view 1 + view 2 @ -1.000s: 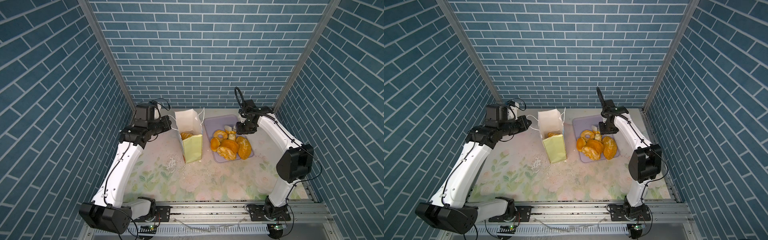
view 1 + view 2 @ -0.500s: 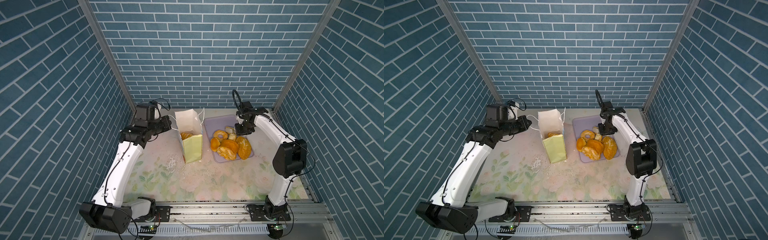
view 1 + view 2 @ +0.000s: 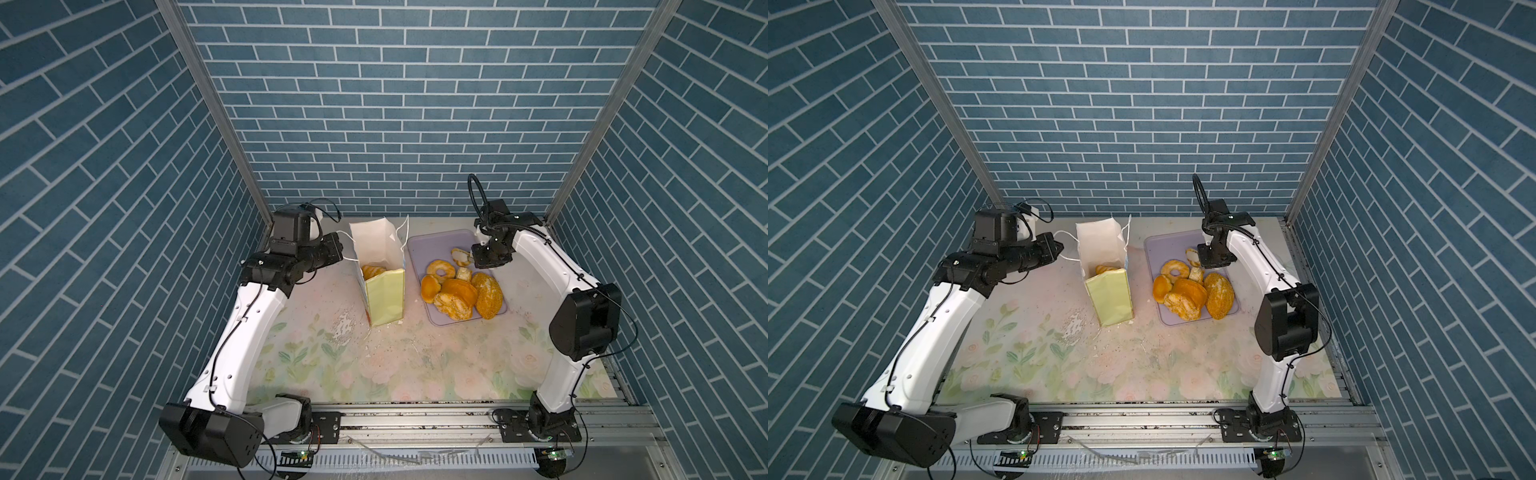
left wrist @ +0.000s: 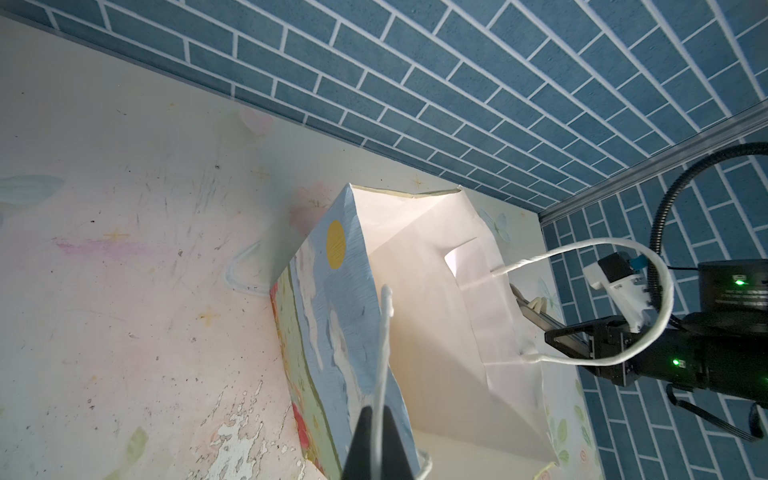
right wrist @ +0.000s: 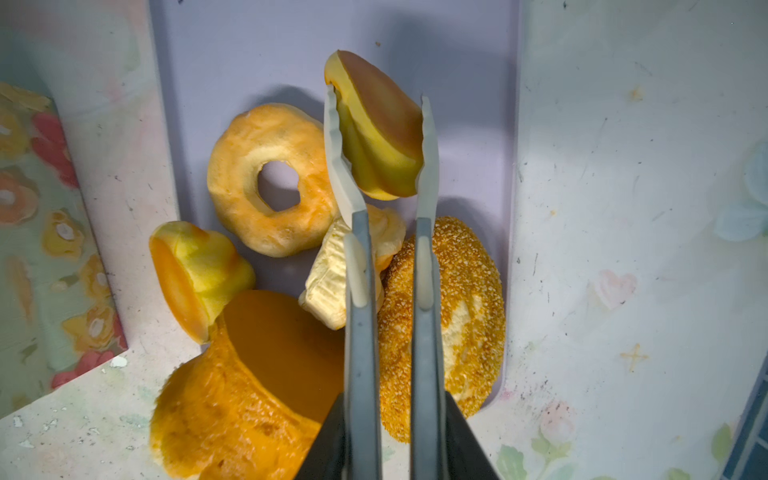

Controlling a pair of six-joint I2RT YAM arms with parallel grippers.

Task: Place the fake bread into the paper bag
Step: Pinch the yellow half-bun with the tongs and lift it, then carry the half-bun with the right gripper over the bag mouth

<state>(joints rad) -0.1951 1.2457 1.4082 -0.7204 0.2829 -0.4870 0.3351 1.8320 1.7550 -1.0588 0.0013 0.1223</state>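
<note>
The paper bag (image 3: 384,291) (image 3: 1111,297) (image 4: 332,316) stands upright and open at mid-table, with a piece of fake bread (image 3: 372,271) (image 3: 1105,269) inside it. My left gripper (image 3: 343,247) (image 3: 1061,249) (image 4: 376,440) is shut on the bag's white cord handle (image 4: 384,332). Several pieces of fake bread lie on the lilac tray (image 3: 432,245) (image 5: 249,50), among them a ring doughnut (image 3: 441,269) (image 5: 270,178) and a seeded loaf (image 3: 488,295) (image 5: 457,311). My right gripper (image 3: 471,258) (image 3: 1198,259) (image 5: 378,97) is shut on a small bun piece (image 5: 378,124) over the tray.
A large orange bun (image 3: 457,297) (image 5: 249,395) and a yellow-sided bun (image 5: 195,274) crowd the tray's near end. The bag's other cord handle (image 4: 623,299) loops toward the right arm. Brick-patterned walls close in on three sides, and the floral mat (image 3: 374,365) bears white flakes.
My right gripper's fingers have closed onto the small bun piece and the arm has edged slightly left. The left arm and the bag have not moved.
</note>
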